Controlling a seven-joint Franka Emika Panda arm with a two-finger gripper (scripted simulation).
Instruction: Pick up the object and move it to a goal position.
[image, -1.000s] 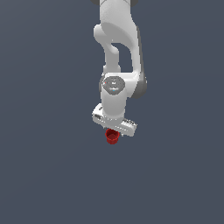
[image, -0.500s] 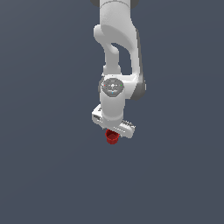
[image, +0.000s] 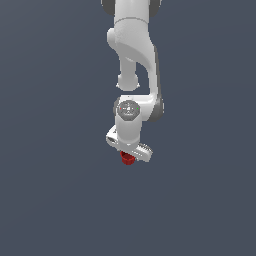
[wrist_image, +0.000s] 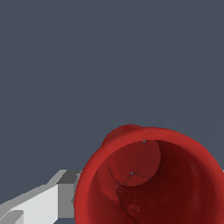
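you're reaching down for the red cup (image: 128, 159) tucked directly under the gripper (image: 128, 156), which isn't clamping it yet, its hollow mouth facing up toward the wrist.

Arm: white Franka arm (image: 134, 60) descends from the top edge of the exterior view, wrist joint facing the camera.
Gripper: the gripper (image: 128, 154) sits at the arm's lower end, its body tilted down toward the exterior view's right.
Object: small red cup (image: 128, 159) directly below the gripper, touching its underside, partly hidden by it.
Grip: fingers not discernible.
Surroundings: uniform dark grey-blue around the arm.
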